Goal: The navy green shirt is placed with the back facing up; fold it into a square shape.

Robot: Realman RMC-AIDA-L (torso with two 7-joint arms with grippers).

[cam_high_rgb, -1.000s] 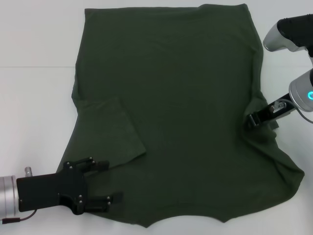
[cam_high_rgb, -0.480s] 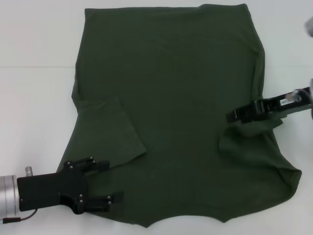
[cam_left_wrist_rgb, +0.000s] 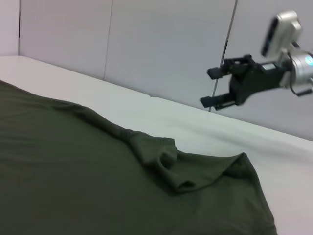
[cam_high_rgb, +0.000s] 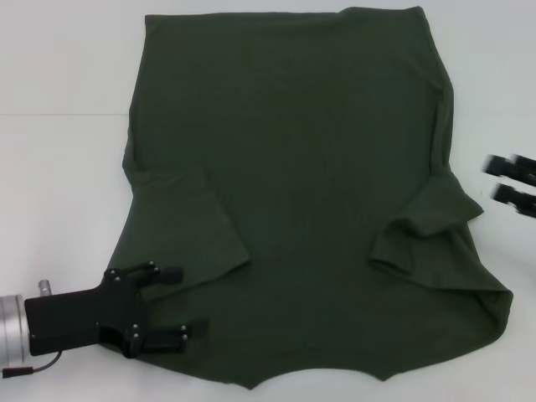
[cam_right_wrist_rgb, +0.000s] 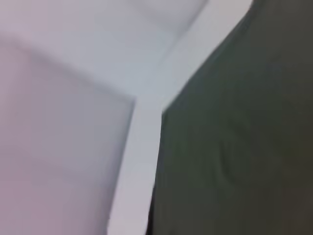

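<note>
Navy green shirt (cam_high_rgb: 293, 184) flat on white table (cam_high_rgb: 59, 151), both sleeves folded inward. Left gripper (cam_high_rgb: 172, 306) at shirt's near-left shoulder, fingers apart, empty. Right gripper (cam_high_rgb: 502, 180) beside shirt's right edge, apart, empty. Next: pinch edge layers squarely, fold w/o bunching.

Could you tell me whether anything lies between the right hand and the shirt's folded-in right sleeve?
Nothing visible does. The right hand is open off the navy green shirt, with only bare white table between it and the folded sleeve.
</note>
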